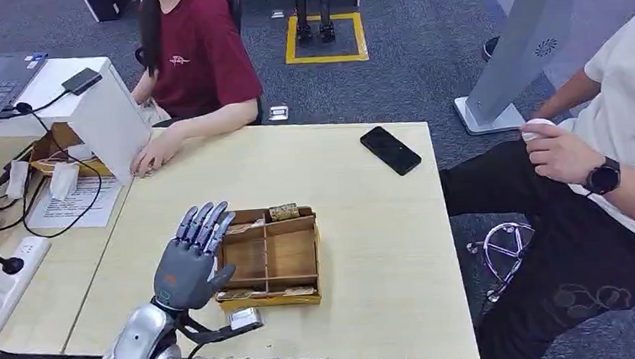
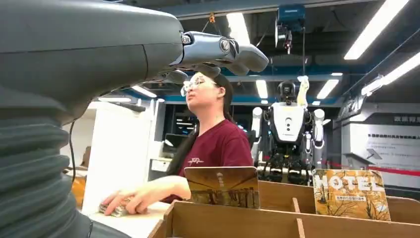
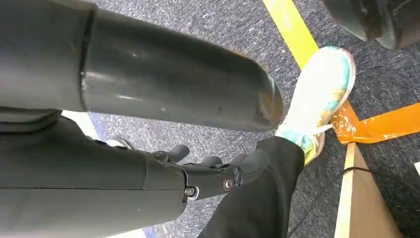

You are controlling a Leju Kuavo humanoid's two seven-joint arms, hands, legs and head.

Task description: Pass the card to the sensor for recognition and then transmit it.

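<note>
Cards stand upright in the wooden box (image 1: pixel 271 259) in front of us on the pale worktop (image 1: pixel 368 227): from the left wrist view we see a brown card (image 2: pixel 222 187) poking up behind the near wall and a "HOTEL" card (image 2: pixel 350 194) further along in another compartment. Around the box, a black phone (image 1: pixel 390 150) lies well apart toward the far right corner, and a white sensor stand (image 1: pixel 107 118) sits at the far left edge with cables trailing beside it. A person in a dark red shirt (image 1: pixel 201 57) sits across from us, one hand resting on the worktop right beside that stand; a second person in white (image 1: pixel 623 133) sits to the right, wearing a watch. Our left robot hand (image 1: pixel 191 257) hovers just beside the box's left wall, fingers stretched out and apart, holding nothing. Our right robot hand (image 3: pixel 213 173) hangs low over the carpeted floor near a person's shoe (image 3: pixel 317 106), fingers loosely extended, nothing in them.
</note>
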